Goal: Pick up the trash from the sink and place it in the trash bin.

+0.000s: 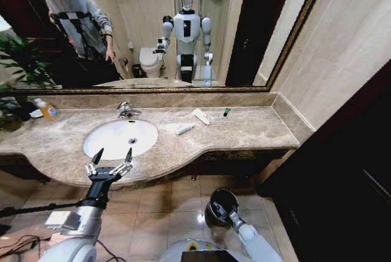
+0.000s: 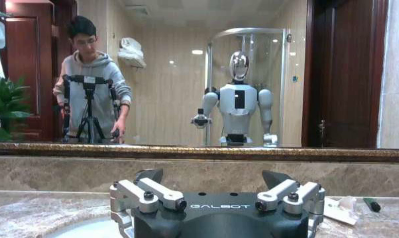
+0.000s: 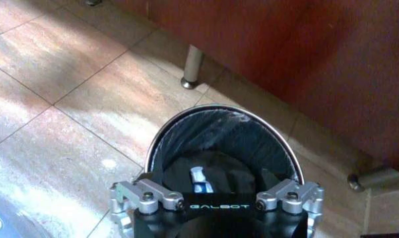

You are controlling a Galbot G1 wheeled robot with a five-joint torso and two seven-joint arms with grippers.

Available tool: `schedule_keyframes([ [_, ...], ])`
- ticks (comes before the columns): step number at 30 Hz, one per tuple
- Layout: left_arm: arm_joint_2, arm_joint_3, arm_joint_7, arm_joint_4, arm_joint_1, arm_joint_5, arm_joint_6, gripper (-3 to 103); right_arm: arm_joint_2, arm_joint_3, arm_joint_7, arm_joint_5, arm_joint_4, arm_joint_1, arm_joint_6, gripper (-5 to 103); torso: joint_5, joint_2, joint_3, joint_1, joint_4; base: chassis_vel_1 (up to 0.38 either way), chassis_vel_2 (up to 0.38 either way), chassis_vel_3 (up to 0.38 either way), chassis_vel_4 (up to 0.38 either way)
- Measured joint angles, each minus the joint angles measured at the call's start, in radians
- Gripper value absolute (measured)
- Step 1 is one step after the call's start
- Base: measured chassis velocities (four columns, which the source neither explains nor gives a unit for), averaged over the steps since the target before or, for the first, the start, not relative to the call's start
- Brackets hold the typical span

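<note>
Trash on the counter counts three: white tube (image 1: 185, 129), flat packet (image 1: 201, 116), green-capped piece (image 1: 226, 112). Left gripper (image 1: 110, 163) hovers spread wide before the sink (image 1: 104, 146). Right gripper (image 3: 216, 179) hangs open over the trash bin (image 3: 186, 124).

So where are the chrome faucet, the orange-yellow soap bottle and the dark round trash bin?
chrome faucet (image 1: 127, 110), head view, on its spout behind the basin.
orange-yellow soap bottle (image 1: 48, 111), head view, on its body.
dark round trash bin with metal rim (image 3: 186, 121), right wrist view, on its shiny rim.

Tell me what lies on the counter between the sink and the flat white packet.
A small white tube, seen in the head view, between the sink and the flat white packet.
</note>
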Motion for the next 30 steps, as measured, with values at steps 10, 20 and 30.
schedule_keyframes([
  [10, 0.0, 0.0, 0.0, 0.0, 0.0, 0.0, 0.0, 100, -0.039, -0.005, 0.006, 0.062, 0.198, -0.101, -0.058, 100, 0.0002, 0.0, 0.0, 0.0, 0.0, 0.0, 0.0, 0.0, 0.0],
  [20, 0.0, 0.0, 0.0, 0.0, 0.0, 0.0, 0.0, 100, -0.105, 0.038, 0.049, 0.145, 0.569, -0.295, -0.057, 100, -0.0001, 0.0, 0.0, 0.0, -0.0001, 0.0, 0.0, 0.0, 0.0],
  [30, 0.0, 0.0, 0.0, 0.0, 0.0, 0.0, 0.0, 100, -0.18, 0.196, 0.066, 0.274, 1.164, -0.564, -0.14, 100, 0.0001, 0.0, 0.0, 0.0, -0.0001, 0.0, 0.0, 0.0, 0.0],
])
